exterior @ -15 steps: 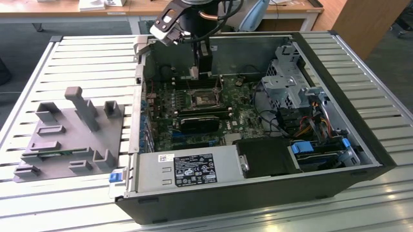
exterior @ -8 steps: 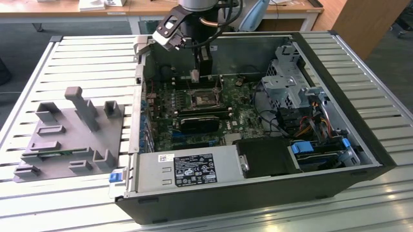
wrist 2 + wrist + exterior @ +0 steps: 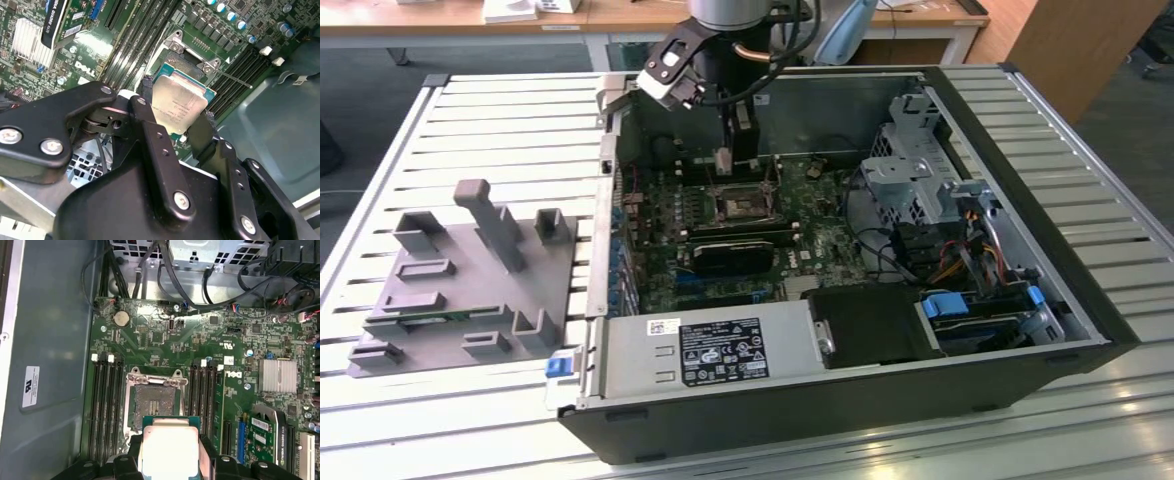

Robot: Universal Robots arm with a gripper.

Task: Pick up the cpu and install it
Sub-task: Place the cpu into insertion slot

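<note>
Pincer [image 3: 176,104] pinches the cpu [image 3: 181,100] by its edges, just above the motherboard's open socket [image 3: 152,399].

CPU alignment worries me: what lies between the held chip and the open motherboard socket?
Nothing: in the first wrist view the silver-grey square cpu in the end effector partly overlaps the black metal-framed socket.

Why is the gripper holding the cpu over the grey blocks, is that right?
No, the place is wrong. The gripper holds the cpu above the motherboard, beside the open socket. The first wrist view shows it.
</note>
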